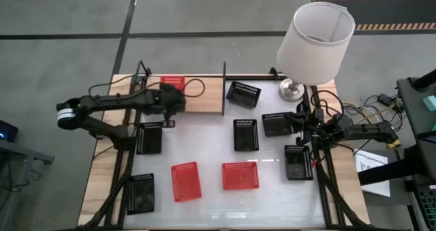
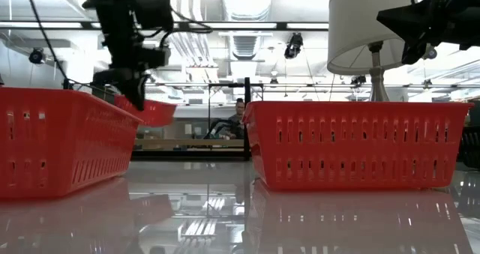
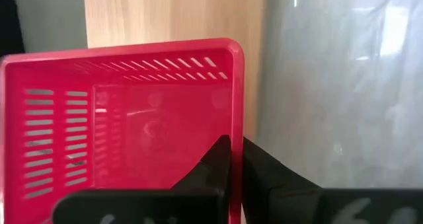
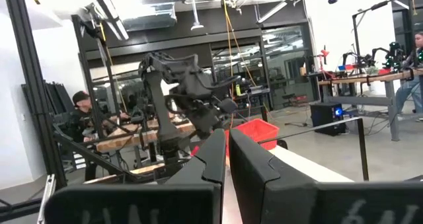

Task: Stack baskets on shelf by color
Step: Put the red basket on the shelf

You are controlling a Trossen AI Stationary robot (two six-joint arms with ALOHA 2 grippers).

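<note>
My left gripper (image 1: 178, 96) (image 3: 236, 166) is shut on a red basket (image 1: 173, 82) (image 3: 132, 131) above the left section of the light-wood shelf (image 1: 204, 98). In the low view the basket (image 2: 154, 112) hangs tilted under the gripper (image 2: 127, 80). A black basket (image 1: 243, 93) sits on the white tabletop, past the upright divider (image 1: 224, 88). Two more red baskets (image 1: 185, 181) (image 1: 240, 176) lie on the white tabletop near its front. My right gripper (image 1: 294, 120) (image 4: 226, 151) is shut and empty, raised beside a black basket (image 1: 276, 124). My left gripper pinches the red basket's side wall (image 3: 235, 121) near a corner, one finger (image 3: 215, 164) inside the basket and one (image 3: 268, 174) outside. The fingers come from the table's left. The basket is lifted clear of the shelf and tilted.
Other black baskets lie on the tabletop (image 1: 149, 137) (image 1: 141, 192) (image 1: 246, 134) (image 1: 298, 161). A white-shaded lamp (image 1: 315, 40) stands at the tabletop's back right corner. Cables run beside the right arm. A person shows in the room beyond the table (image 4: 82, 108).
</note>
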